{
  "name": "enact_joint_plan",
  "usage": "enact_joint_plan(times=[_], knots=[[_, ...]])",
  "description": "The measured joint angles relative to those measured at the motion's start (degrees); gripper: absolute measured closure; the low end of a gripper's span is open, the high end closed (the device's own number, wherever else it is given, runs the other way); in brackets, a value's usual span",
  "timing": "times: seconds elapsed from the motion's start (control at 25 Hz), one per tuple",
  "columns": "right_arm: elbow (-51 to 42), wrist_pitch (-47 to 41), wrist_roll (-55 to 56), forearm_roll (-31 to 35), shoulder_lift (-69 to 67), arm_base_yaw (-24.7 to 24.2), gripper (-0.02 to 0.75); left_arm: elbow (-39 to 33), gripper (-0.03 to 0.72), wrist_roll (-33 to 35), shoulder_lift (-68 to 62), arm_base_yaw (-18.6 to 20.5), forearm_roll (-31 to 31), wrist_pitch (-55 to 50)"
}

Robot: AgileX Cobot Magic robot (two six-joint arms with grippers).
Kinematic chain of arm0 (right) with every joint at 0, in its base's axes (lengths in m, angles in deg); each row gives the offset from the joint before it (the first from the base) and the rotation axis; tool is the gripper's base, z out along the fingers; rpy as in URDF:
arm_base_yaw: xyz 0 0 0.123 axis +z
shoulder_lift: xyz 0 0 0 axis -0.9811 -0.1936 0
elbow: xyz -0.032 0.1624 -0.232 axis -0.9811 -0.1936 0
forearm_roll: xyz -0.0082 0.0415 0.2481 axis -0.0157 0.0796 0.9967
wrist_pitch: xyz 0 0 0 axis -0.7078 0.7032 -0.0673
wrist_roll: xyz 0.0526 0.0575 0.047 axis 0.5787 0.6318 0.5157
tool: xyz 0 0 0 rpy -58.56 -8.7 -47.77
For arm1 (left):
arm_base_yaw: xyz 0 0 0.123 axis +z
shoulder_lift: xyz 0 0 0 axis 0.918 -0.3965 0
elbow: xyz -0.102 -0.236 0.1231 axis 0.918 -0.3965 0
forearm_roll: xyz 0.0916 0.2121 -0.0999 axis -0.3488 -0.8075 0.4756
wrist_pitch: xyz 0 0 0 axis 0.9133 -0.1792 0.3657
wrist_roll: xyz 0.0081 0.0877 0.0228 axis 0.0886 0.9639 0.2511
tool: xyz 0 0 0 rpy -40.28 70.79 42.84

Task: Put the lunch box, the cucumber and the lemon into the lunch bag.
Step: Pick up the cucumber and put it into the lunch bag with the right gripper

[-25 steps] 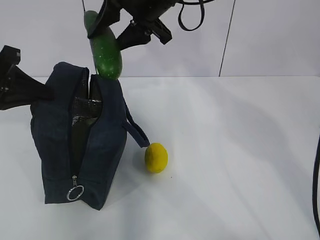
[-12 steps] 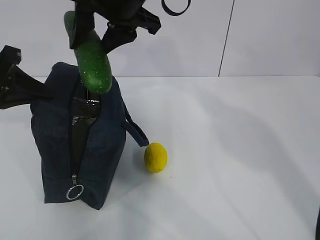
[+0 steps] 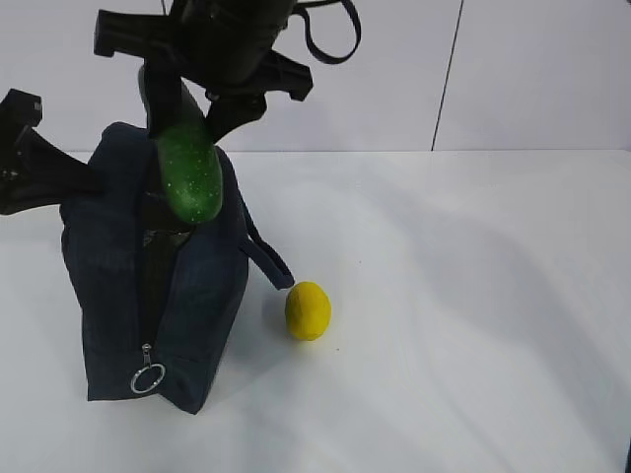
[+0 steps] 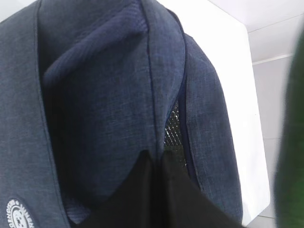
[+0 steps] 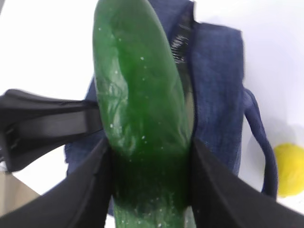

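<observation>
The dark navy lunch bag (image 3: 202,296) stands at the left with its zipper open and silvery lining (image 3: 158,212) showing. My right gripper (image 3: 182,103) reaches across from above and is shut on the dark green cucumber (image 3: 189,175), which hangs tip-down at the bag's opening. In the right wrist view the cucumber (image 5: 142,95) fills the space between the jaws of that gripper (image 5: 149,147). My left gripper (image 3: 94,182) is shut on the fabric at the bag's left edge (image 4: 109,118). The yellow lemon (image 3: 308,310) lies on the table just right of the bag. The lunch box is out of view.
The bag's loop handle (image 3: 268,261) hangs toward the lemon. A silver ring pull (image 3: 148,378) hangs at the bag's near end. The white table (image 3: 463,315) stretches to the right, with a white wall behind.
My right gripper has carried the cucumber left and down, from above the bag's right side to its opening. The left gripper, bag and lemon have stayed put.
</observation>
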Motion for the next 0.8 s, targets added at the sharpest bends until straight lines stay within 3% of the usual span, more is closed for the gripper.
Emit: enact_joint_plan(times=[0.32,0.8], knots=[[-2.5,0.7,9.4,1.2,-1.1,0.0,0.382,0.0,0.692,0.2,0.0,0.0,0.3,0.6],[-2.5,0.4,10.3,5.3,-7.5,0.0,0.382,0.0,0.692,0.3,0.0,0.0,0.6,1.1]])
